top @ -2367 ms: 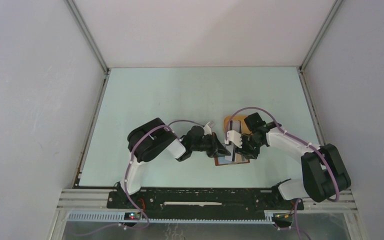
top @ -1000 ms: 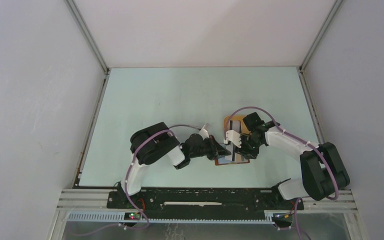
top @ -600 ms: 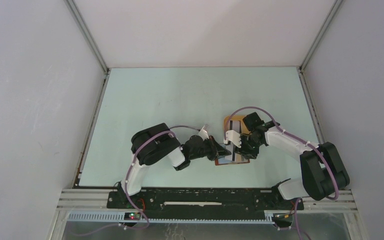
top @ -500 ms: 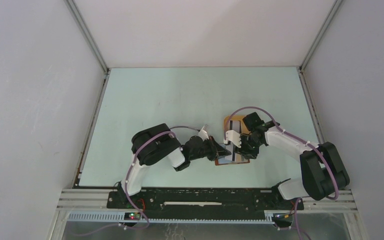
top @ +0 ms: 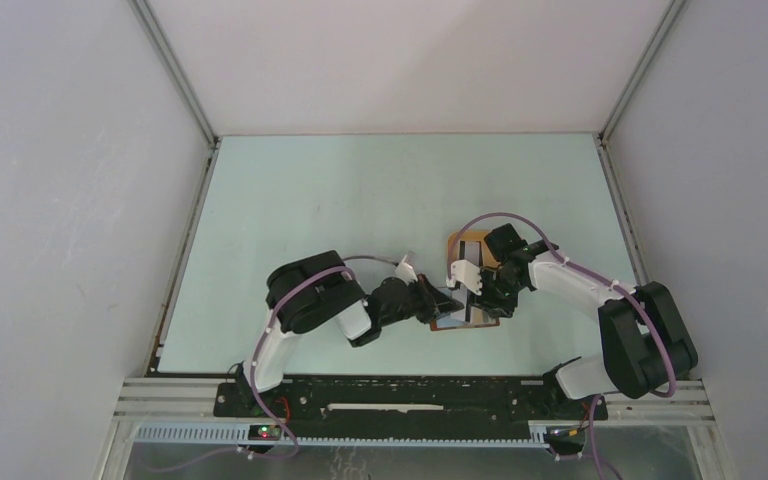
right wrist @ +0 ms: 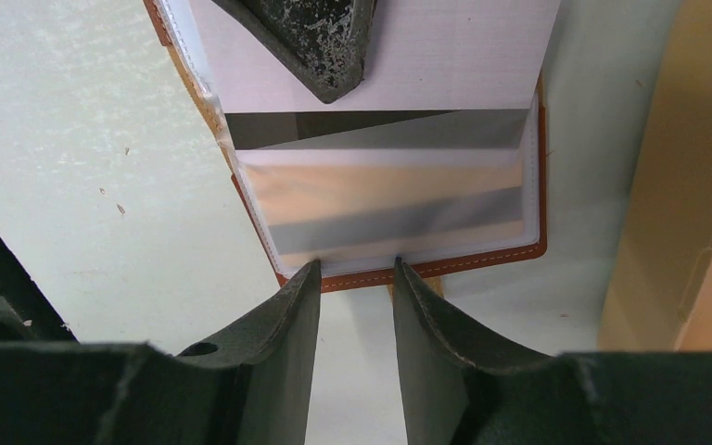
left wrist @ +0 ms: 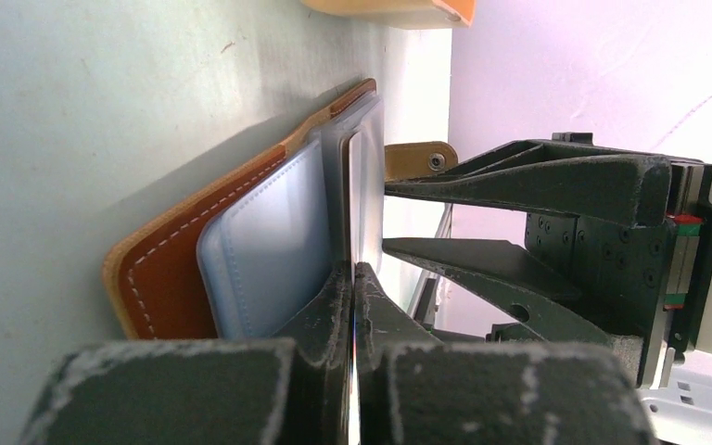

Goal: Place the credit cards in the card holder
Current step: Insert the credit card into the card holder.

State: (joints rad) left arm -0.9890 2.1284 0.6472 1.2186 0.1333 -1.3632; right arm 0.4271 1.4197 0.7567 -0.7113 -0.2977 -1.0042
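The card holder (top: 466,320), a reddish-brown leather wallet, lies open on the table with its clear sleeves (right wrist: 380,199) facing up. My left gripper (top: 444,303) is shut on a pale credit card (left wrist: 365,190) seen edge-on, and the card's far end is in among the sleeves (left wrist: 273,246). In the right wrist view that card (right wrist: 445,56) is white with a dark stripe (right wrist: 334,130) and lies over the holder's upper half. My right gripper (right wrist: 357,271) is open, its two tips touching the holder's near edge (right wrist: 445,264), with nothing between them.
An orange-yellow tray (top: 470,240) stands just beyond the holder, its wall (right wrist: 677,185) close on the right in the right wrist view. Both arms meet over the holder near the table's front middle. White enclosure walls surround the pale green table (top: 360,200).
The left arm has shifted slightly right toward the holder with the card in its grip. The right arm has stayed in place on the holder's edge.
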